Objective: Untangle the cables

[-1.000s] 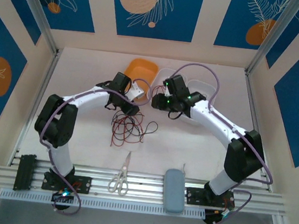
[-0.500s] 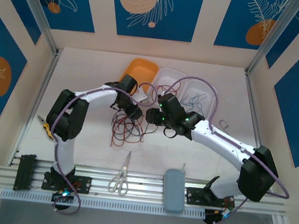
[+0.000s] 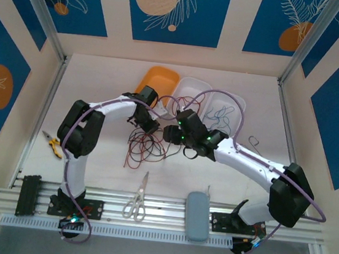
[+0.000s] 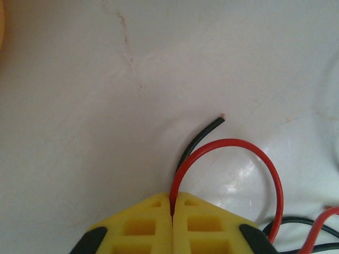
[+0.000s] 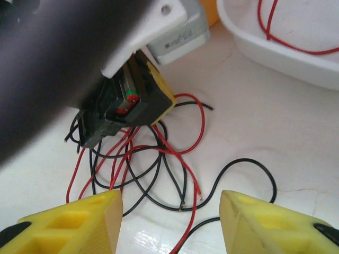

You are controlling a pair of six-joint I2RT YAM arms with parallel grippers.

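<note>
One cable (image 4: 228, 141) in left claw (image 4: 172, 205); right claw (image 5: 170, 206) agape.

Top camera high, facing down; wrist cameras close above table (image 3: 226, 171), all share cables (image 4: 233, 141).

We see two arms built alike; the left arm (image 3: 109, 106) and the right arm (image 3: 246, 161) have white shells between bulky black joints; a lilac cable (image 3: 223, 93) runs along each; green lights (image 3: 185, 126) glow on the right wrist; the left gripper (image 4: 172, 203) and the right gripper (image 5: 169, 200) carry yellow fingers (image 5: 79, 222) with moulded square recesses and black backing; a white bracket (image 5: 159, 21) bears one screw (image 5: 166, 9).
</note>
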